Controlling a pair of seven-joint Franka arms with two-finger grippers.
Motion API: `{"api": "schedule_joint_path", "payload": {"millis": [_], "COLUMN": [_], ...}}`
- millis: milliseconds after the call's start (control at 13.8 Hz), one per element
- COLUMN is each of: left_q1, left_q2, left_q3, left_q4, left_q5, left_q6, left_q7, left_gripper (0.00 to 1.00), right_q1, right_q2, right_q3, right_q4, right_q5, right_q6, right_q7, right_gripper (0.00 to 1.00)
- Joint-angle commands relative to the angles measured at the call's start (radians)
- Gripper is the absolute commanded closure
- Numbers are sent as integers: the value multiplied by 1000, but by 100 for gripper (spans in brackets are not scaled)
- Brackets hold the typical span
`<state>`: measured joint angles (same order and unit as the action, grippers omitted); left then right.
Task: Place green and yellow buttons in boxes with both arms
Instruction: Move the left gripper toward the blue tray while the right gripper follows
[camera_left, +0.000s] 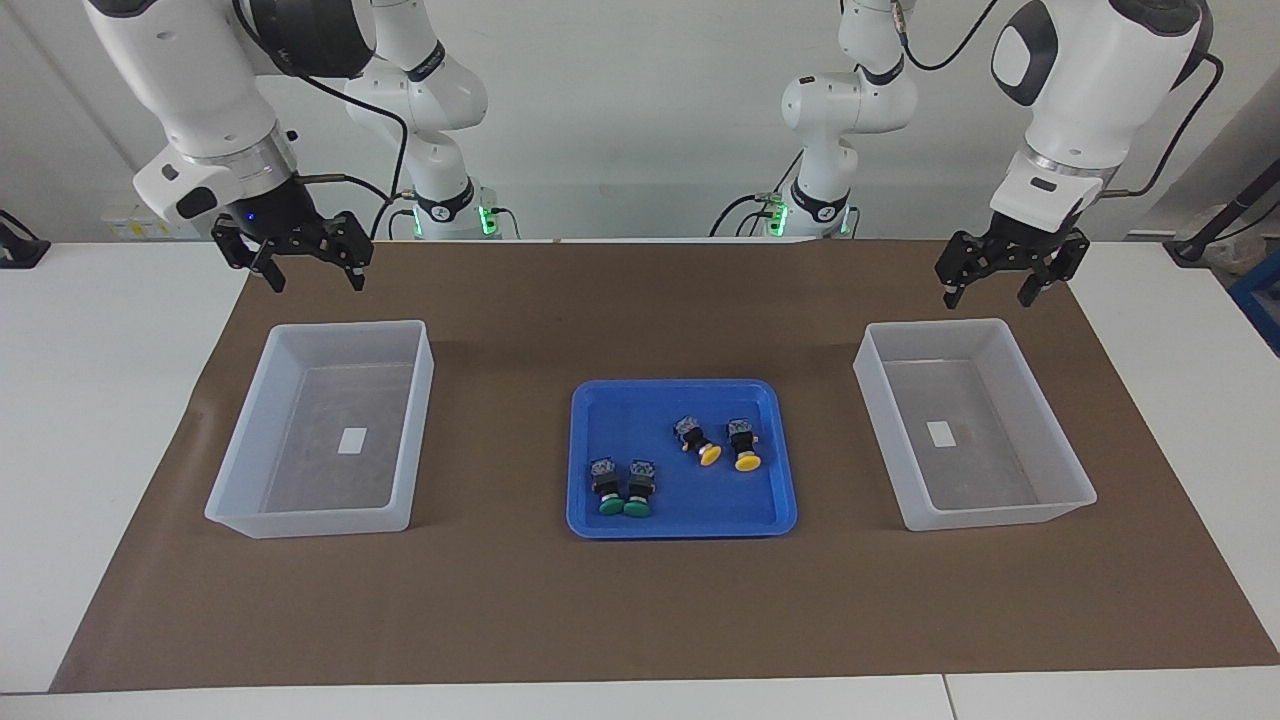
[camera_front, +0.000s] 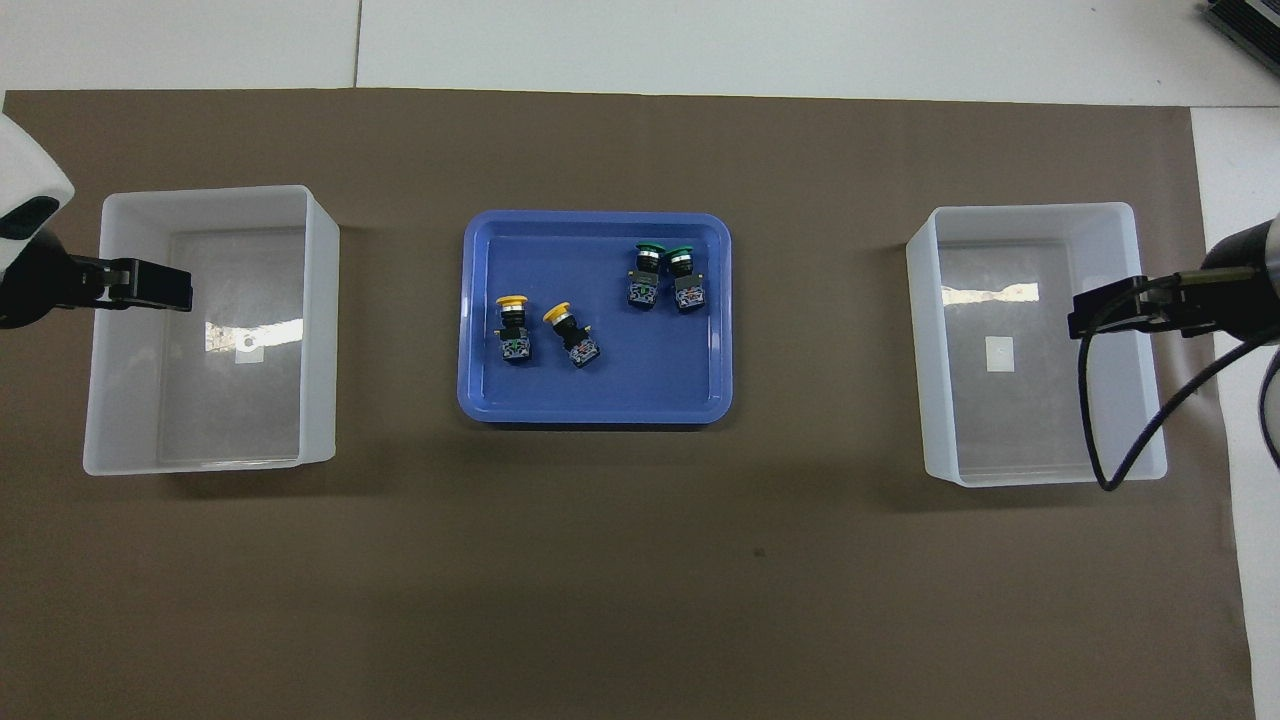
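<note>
Round-capped buttons (camera_left: 676, 463) (green, yellow) in blue tray (camera_left: 680, 525) — translucent boxes (camera_left: 320, 430) bare.

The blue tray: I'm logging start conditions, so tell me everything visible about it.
The blue tray is a shallow rectangle of glossy plastic with rounded corners and a low raised rim. It lies flat on the brown mat, midway between the two translucent boxes and touching neither. Four buttons lie on their sides in it: the green pair side by side toward the right arm's end, farther from the robots, and the yellow pair toward the left arm's end, nearer them. Neither hand is over it.
</note>
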<state>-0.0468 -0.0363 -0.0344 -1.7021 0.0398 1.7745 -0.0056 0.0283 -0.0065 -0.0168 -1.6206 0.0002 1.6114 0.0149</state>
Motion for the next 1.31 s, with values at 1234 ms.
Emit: {"api": "schedule_joint_path", "payload": {"millis": [1234], "left_q1": [-245], "left_q2": [101], "left_q3": [-4], "left_q4": [-350], "left_q5": [9], "left_q6": [699], "left_q7": [-243], "left_gripper": [0], "right_q1": [-2], "right_q2": [-1], "right_q3": [9], "right_q4": [-8], "right_q5": [-9], "right_q6": [62], "right_q7": [-16], "right_gripper": [0]}}
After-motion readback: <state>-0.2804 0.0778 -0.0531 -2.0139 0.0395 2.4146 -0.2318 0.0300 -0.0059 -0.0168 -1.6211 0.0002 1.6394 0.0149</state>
